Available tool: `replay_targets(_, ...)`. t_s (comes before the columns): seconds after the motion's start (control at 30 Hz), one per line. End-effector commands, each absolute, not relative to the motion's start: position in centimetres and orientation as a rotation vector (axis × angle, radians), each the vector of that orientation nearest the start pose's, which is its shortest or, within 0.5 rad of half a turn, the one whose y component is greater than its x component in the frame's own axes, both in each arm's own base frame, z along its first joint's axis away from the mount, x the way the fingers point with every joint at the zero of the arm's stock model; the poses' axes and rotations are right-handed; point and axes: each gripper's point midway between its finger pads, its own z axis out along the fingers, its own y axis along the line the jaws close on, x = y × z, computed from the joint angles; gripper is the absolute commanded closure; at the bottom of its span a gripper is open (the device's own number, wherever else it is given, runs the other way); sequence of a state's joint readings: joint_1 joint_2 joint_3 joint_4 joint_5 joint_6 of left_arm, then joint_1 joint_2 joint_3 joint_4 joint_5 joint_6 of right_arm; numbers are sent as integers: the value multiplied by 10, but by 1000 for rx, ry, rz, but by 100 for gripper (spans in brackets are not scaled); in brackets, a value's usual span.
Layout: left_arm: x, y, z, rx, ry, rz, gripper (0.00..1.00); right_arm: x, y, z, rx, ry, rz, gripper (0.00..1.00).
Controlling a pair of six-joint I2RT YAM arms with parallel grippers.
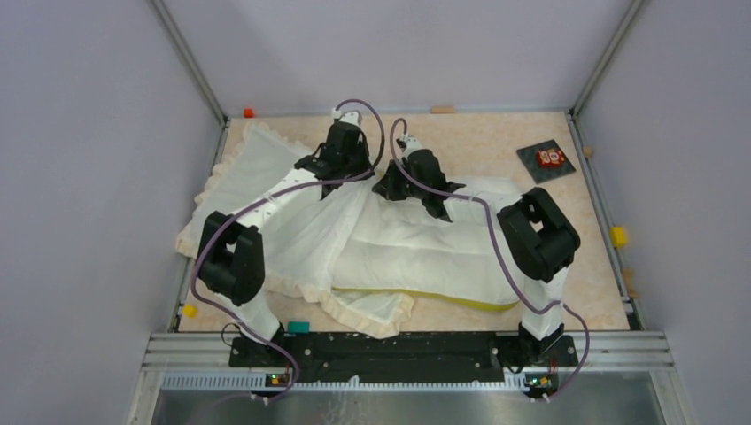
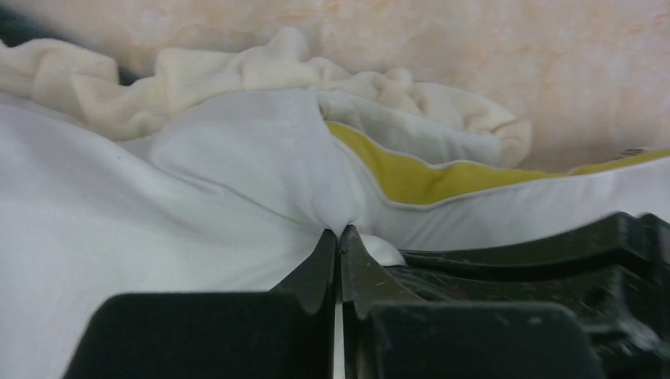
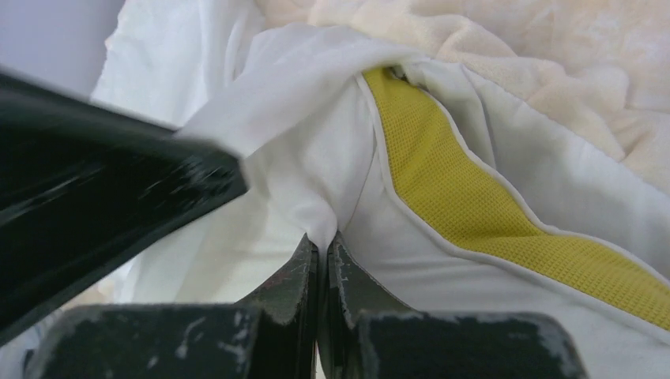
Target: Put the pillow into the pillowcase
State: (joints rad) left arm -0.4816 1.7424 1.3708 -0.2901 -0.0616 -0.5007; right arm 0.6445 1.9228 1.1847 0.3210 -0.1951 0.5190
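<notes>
From above, the pillow [image 1: 425, 252] lay in the middle of the table [image 1: 496, 142]. Its left part was covered by the pillowcase [image 1: 266, 177], and its right part was bare. The pillowcase spread out toward the far left corner, with its frill [image 1: 372, 314] lying along the near side. The left gripper [image 1: 347, 164] and the right gripper [image 1: 403, 181] were down on the cloth at the far side of the pillow, close beside each other. A dark card [image 1: 546, 160] with a red picture lay near the far right corner, well apart from the pillow.

From the left wrist, the left gripper [image 2: 338, 237] was pressed tight together with a fold of the smooth white pillowcase [image 2: 237, 166] pinched in its tips. The yellow band [image 2: 419, 178] of the pillow peeked out just to the right. The frill [image 2: 197, 79] was bunched up behind it. The black right gripper [image 2: 553, 260] was just beside it on the right.

From the right wrist, the right gripper [image 3: 322, 241] was squeezed together too, and the white pillowcase [image 3: 308, 118] cloth ran down into its tips. The pillow [image 3: 513, 292] lay right against it, its yellow band [image 3: 458, 189] running off to the right. I could not tell whether some of the pillow's cloth was caught too. The blurry black left gripper [image 3: 103, 197] was close on the left.
</notes>
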Motion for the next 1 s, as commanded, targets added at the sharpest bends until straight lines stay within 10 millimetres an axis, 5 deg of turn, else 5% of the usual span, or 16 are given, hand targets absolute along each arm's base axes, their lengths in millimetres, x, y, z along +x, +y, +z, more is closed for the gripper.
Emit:
replay_targets(0.0,411,-284,260,11,1993,-760,100,397,383,155,-107,2057,1107,100)
replay_targets(0.17,374,-300,281,33,1962,-852,100,427,372,164,108,2034,1151,100)
replay_targets(0.3,346,-290,239,-20,2083,-866,100,460,345,174,272,1986,1095,100)
replay_targets(0.4,332,-282,197,-44,2191,-832,100,470,342,168,307,1989,1080,100)
replay_targets(0.5,331,-285,171,-16,2246,-815,100,464,348,160,297,2005,1124,100)
replay_targets(0.63,346,-293,160,17,2270,-789,96,446,342,156,253,2034,1107,98)
replay_targets(0.77,367,-290,156,-9,2305,-733,90,426,320,160,221,2081,996,58)
replay_targets(0.87,378,-289,163,2,2294,-732,81,410,300,163,212,2133,896,45)
replay_targets(0.97,378,-289,178,35,2270,-740,69,393,283,164,173,2184,811,42)
